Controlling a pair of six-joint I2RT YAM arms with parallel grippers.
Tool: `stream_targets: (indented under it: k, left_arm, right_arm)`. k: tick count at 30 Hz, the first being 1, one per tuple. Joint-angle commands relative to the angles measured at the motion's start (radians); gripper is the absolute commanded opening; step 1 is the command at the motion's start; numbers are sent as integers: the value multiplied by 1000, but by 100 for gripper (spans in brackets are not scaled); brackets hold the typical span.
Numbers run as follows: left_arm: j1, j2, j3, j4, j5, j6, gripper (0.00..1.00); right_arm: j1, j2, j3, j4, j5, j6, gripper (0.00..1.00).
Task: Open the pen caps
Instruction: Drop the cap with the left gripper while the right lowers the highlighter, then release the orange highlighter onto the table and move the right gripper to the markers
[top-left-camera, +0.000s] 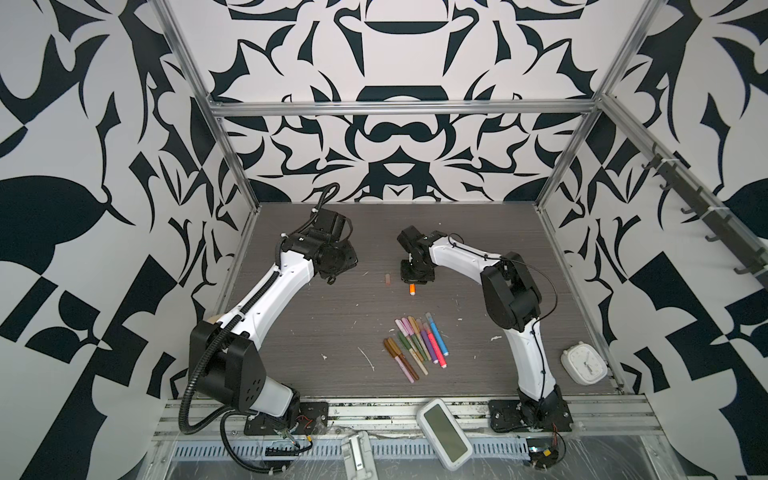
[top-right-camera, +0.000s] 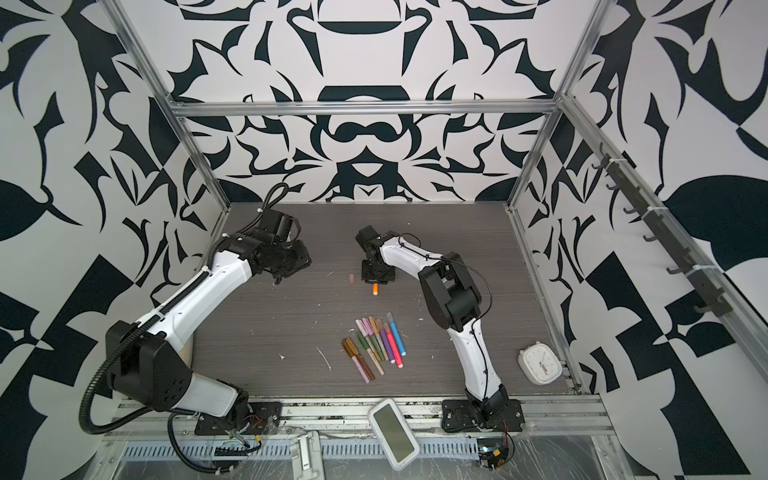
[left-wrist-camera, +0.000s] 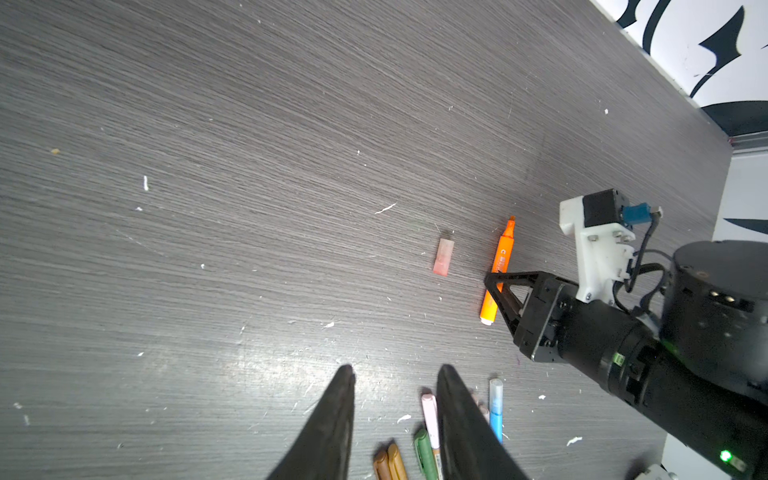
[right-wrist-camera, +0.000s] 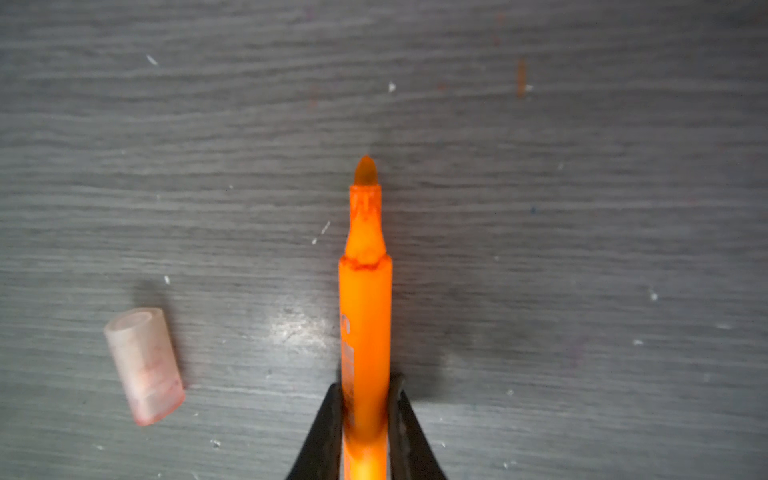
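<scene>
Grey wood-grain tabletop (top-left-camera: 332, 316) shows me one done: far-middle, my right gripper (right-wrist-camera: 366, 382) pinches the uncapped slim orange marker pen (right-wrist-camera: 365, 316), its translucent pale pink plastic cap (right-wrist-camera: 144, 365) just left; the near bunch of coloured marker pens (top-left-camera: 415, 345) looks capped, and my left gripper (left-wrist-camera: 397, 370) is part-open and empty.

My left arm (top-left-camera: 286, 278) and right arm (top-left-camera: 457, 253) are white shells with black joints. A ribbed black conduit (top-left-camera: 321, 201) follows the left, a thin cable (top-left-camera: 556, 289) the right. My left hand (left-wrist-camera: 397, 372) and right hand (right-wrist-camera: 365, 384) have black tapered fingers; a screwed white bracket (left-wrist-camera: 598, 249) tops my right wrist.
</scene>
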Motion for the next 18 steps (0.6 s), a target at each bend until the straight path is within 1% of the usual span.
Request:
stream_targets:
  k: [1, 4, 7, 9, 14, 18]
  left_arm:
    - [4, 1, -2, -1, 9, -17, 36]
    - [3, 2, 0, -1, 11, -19, 36]
    - [3, -8, -2, 5, 28, -8, 36]
    - [4, -22, -8, 14, 26, 6, 35]
    - [3, -77, -44, 47, 10, 2, 36]
    - [4, -121, -72, 86, 3, -32, 36]
  right_arm:
    - [1, -33, -18, -25, 0, -12, 30]
    - [1, -39, -17, -25, -7, -23, 36]
    - [2, -53, -12, -25, -5, -46, 39]
    - [1, -77, -16, -29, 10, -66, 40]
    - [2, -192, -66, -26, 53, -158, 40]
    - [6, -330, -190, -6, 121, -228, 39]
